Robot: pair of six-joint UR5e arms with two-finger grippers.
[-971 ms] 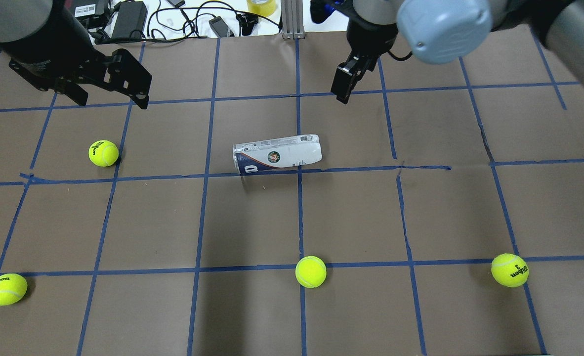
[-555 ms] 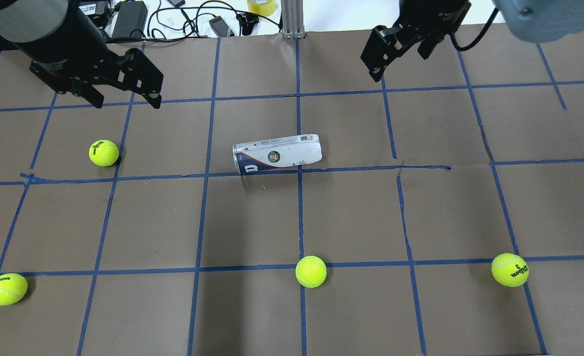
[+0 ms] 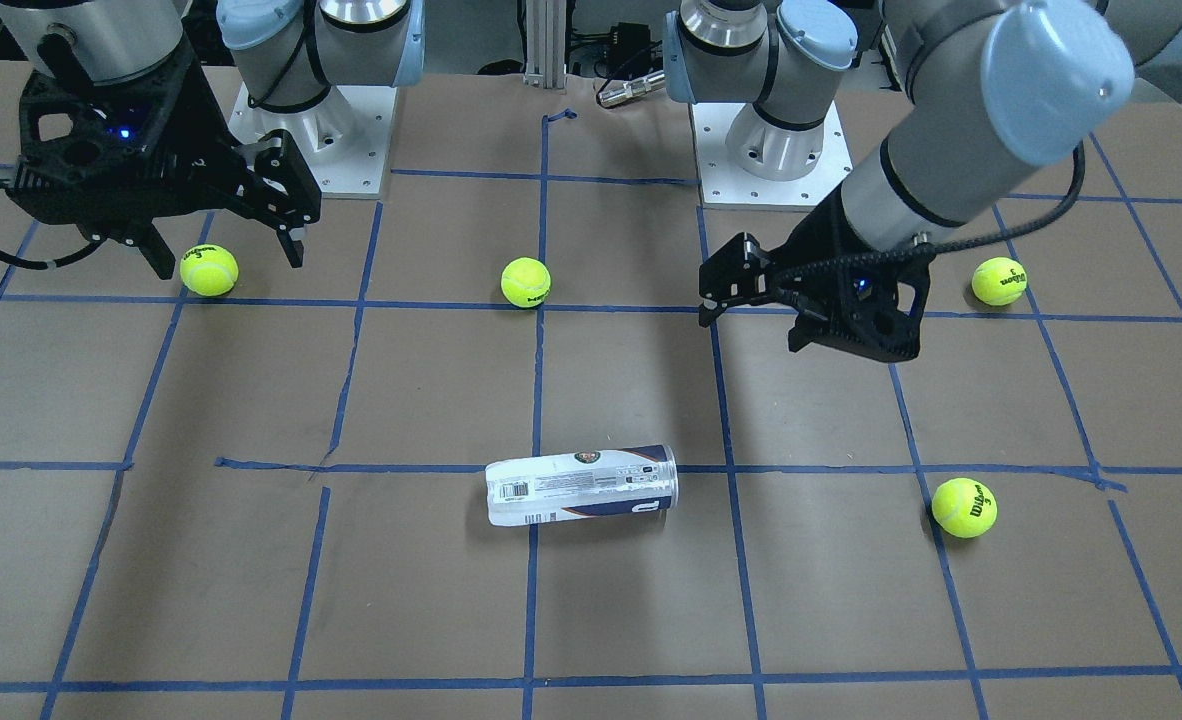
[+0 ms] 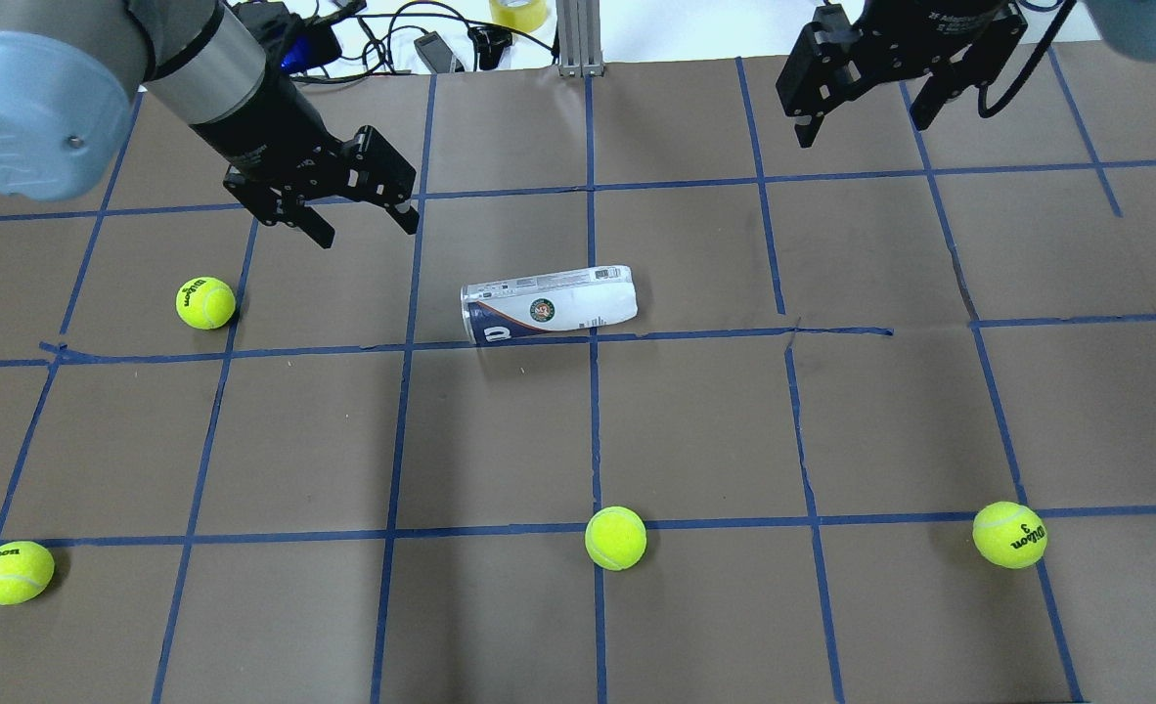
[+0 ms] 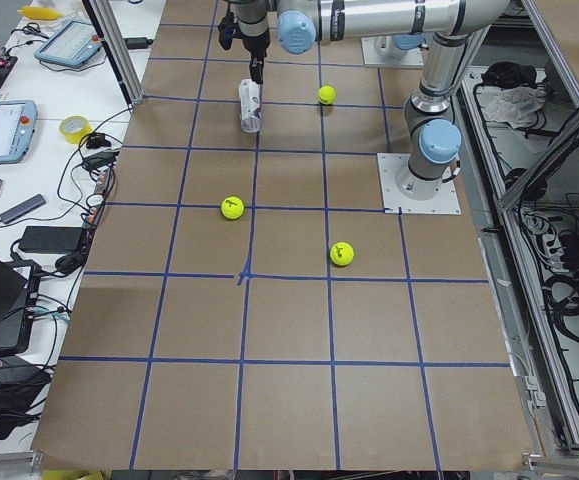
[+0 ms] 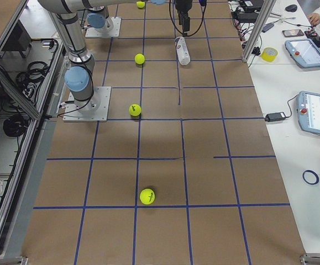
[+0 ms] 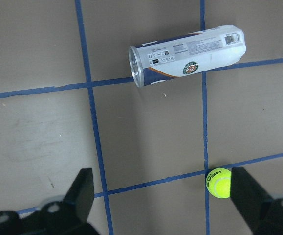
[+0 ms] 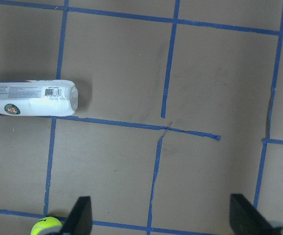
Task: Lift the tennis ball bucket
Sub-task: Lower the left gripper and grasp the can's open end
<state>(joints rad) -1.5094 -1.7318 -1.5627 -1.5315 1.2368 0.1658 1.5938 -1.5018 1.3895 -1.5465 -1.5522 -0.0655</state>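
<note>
Brown paper covers the whole surface [image 4: 500, 440], and you can see blue tape lines [image 4: 593, 411] marking it into a grid of large squares. Both of your robot's grey-and-black arms hang over it, raised clear of the paper.

The left arm [image 4: 197, 59] reaches out on the robot's left of the tennis ball bucket [image 4: 549, 305], a slim clear-plastic cylinder with a white label. Its black two-finger left claw [image 4: 370, 233] hovers near the bucket but apart from it. The fingers are spread wide and released, with nothing between them.

The right arm [image 3: 91, 30] holds its black right claw [image 4: 864, 129] on the robot's right of the bucket, farther off than the left one. It is likewise released and empty.

You will find the bucket lying on its side near the middle of the surface, across a blue tape line. Its navy-banded end points to the robot's left, and the round green logo faces up. Nothing touches it.

Five yellow-green felt tennis balls lie around it. One [image 4: 205, 302] sits level with the bucket, well off on the robot's left. The other four lie in a row on the robot's side of the bucket: one far to the left [image 4: 14, 572], one nearly in line with the bucket [image 4: 615, 538] and two far to the right [image 4: 1009, 534].
</note>
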